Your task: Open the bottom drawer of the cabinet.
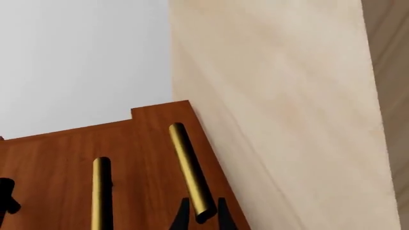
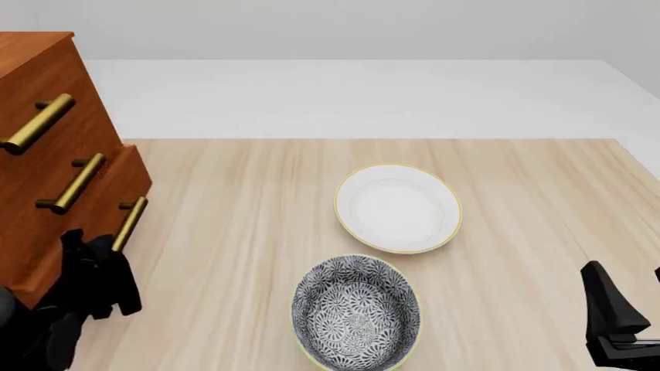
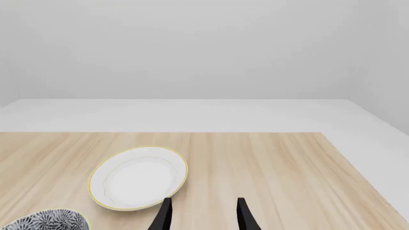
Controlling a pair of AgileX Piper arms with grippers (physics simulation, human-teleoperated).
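Observation:
The cabinet (image 2: pixel 42 131) stands at the table's left edge, reddish-brown with three brass bar handles. The bottom drawer (image 2: pixel 98 220) stands out a little beyond the fronts above it. Its handle (image 2: pixel 129 223) is the lowest and nearest one. In the left wrist view my left gripper (image 1: pixel 203 218) has a black finger on each side of that handle (image 1: pixel 189 167), closed on its near end. In the front view the left gripper (image 2: pixel 111 255) sits at the handle's lower end. My right gripper (image 2: pixel 629 294) is open and empty low at the front right, also seen in its wrist view (image 3: pixel 203 215).
A white bowl (image 2: pixel 397 207) with a yellow rim sits mid-table, and a dark patterned bowl (image 2: pixel 356 309) sits nearer the front. Both show in the right wrist view, the white bowl (image 3: pixel 137 177) and the patterned bowl (image 3: pixel 48 220). The light wood table (image 2: pixel 258 201) ends at a grey floor.

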